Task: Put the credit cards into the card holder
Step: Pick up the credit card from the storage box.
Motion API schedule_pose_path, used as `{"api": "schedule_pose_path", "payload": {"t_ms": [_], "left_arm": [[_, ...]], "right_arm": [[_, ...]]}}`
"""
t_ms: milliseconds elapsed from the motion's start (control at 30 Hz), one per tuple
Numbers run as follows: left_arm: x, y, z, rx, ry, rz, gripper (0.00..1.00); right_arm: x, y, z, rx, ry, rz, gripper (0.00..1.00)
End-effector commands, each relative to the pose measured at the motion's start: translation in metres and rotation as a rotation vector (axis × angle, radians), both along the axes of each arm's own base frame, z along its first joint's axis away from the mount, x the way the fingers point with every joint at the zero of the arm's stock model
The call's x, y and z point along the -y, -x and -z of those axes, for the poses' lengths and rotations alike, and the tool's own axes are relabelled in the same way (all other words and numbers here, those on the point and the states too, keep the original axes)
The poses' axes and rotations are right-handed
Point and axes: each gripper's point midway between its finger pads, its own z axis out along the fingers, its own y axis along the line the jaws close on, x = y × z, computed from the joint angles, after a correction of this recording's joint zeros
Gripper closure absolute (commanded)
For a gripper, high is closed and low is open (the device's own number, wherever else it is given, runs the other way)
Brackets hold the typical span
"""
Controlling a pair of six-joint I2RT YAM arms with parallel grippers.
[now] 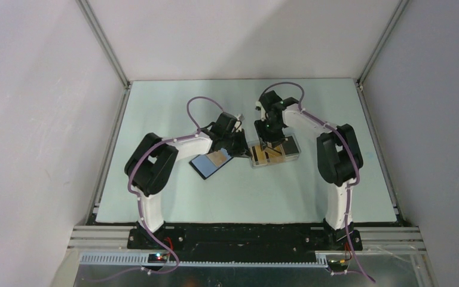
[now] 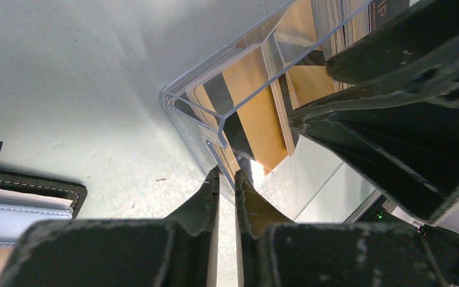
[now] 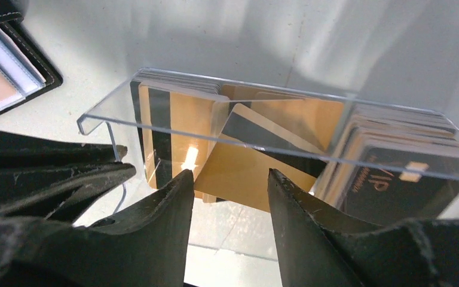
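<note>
A clear tray (image 1: 293,156) holds the credit cards (image 1: 269,154), orange with black stripes, plus a dark-faced stack (image 3: 394,179). My right gripper (image 1: 270,142) reaches down into the tray. Its jaws stand half apart, and one orange credit card (image 3: 245,167) is tilted up between the tips (image 3: 230,176), not yet gripped. The card holder (image 1: 212,161) lies open left of the tray, black with blue lining and an orange card on it. My left gripper (image 1: 234,143) is between holder and tray, nearly shut (image 2: 227,176), pinching the tray's clear wall (image 2: 215,101).
The right arm's dark fingers (image 2: 394,119) fill the right of the left wrist view, close to my left gripper. The card holder's stitched corner (image 2: 30,203) shows at the lower left there, and also at the upper left in the right wrist view (image 3: 6,66). White walls enclose the table.
</note>
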Motion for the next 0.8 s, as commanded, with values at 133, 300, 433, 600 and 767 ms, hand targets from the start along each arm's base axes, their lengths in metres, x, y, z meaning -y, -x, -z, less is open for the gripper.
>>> {"api": "schedule_pose_path", "payload": {"t_ms": [133,300,433,600,767], "left_arm": [[-0.018,0.011,0.034,-0.053,-0.119,0.009,0.95],[-0.018,0.011,0.035,-0.054,-0.12,0.01,0.95],[-0.018,0.011,0.036,-0.056,-0.122,0.011,0.96],[-0.018,0.011,0.035,-0.056,-0.119,0.012,0.96],[-0.018,0.011,0.035,-0.057,-0.119,0.012,0.96]], "right_arm": [[0.025,-0.017,-0.044,0.154,0.104,0.039,0.45],[0.027,-0.018,-0.03,0.113,0.106,0.028,0.51],[0.025,-0.017,-0.02,0.089,0.095,0.011,0.55],[0.029,-0.02,-0.015,0.117,0.156,-0.005,0.65],[0.04,-0.026,-0.017,0.178,0.261,-0.023,0.65]]}}
